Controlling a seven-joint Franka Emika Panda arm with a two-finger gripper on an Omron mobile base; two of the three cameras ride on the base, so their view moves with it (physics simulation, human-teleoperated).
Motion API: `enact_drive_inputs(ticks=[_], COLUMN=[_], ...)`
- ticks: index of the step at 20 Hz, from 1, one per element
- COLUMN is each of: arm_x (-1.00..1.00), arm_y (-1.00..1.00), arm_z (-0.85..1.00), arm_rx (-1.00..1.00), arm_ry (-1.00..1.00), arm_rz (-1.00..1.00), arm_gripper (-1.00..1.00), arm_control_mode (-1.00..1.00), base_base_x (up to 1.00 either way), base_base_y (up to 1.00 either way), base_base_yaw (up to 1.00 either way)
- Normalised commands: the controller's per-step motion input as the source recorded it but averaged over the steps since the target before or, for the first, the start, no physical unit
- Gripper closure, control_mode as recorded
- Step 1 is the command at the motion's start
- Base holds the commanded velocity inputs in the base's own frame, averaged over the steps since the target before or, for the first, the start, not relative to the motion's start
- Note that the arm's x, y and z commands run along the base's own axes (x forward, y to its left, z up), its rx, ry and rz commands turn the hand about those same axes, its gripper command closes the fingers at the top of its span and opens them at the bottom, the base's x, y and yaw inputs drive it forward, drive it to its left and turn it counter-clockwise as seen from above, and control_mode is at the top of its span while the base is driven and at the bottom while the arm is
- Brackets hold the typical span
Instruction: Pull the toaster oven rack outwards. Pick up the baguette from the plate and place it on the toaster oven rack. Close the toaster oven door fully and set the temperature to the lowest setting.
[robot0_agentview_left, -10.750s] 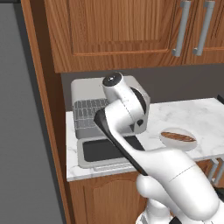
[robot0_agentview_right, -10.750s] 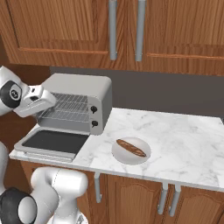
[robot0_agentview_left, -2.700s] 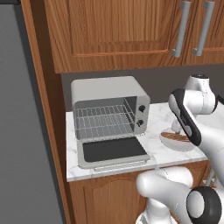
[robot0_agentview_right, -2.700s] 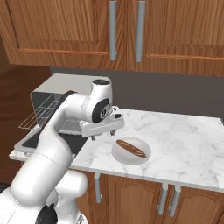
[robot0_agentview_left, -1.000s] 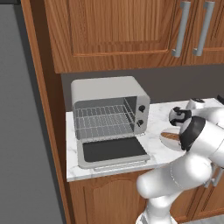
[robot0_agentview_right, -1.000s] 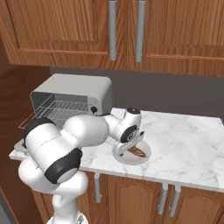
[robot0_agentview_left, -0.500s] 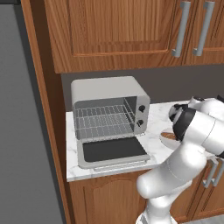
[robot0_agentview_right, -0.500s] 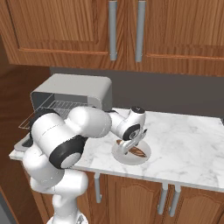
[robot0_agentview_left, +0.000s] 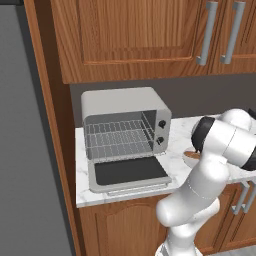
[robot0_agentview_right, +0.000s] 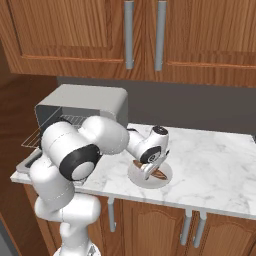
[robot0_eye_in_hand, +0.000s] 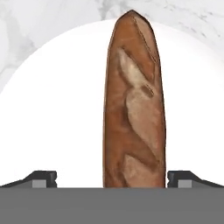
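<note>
Evidently lined up to grasp, the gripper (robot0_eye_in_hand: 112, 177) straddles the baguette (robot0_eye_in_hand: 133, 105) pointing to twelve o'clock on the plate (robot0_eye_in_hand: 52, 113), fingers (robot0_eye_in_hand: 43, 178) spread wide, holding nothing.

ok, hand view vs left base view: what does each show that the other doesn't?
Hand view: the baguette seen close up, lying on the plate, with one dark fingertip on either side of it and the jaws open.

Left base view: the toaster oven, its door folded down, the rack pulled outwards, and the wooden cabinets overhead.

Shared: the marble counter and an edge of the plate.
</note>
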Motion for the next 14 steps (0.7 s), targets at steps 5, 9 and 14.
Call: enact_drive_inputs(ticks=[5, 9, 14], arm_x=[0.09, 0.00, -0.02], arm_y=[0.00, 0.01, 0.04], arm_z=[-0.34, -0.15, 0.16], arm_rx=[0.00, 0.00, 0.00], arm_ry=[0.00, -0.01, -0.11], arm_rz=[0.07, 0.05, 0.01], arm_gripper=[-1.00, 1.00, 1.00], arm_control_mode=[-1.00, -1.00, -1.00], base_base_x=[0.00, 0.00, 0.00], base_base_y=[0.00, 0.00, 0.00], base_base_yaw=[0.00, 0.00, 0.00])
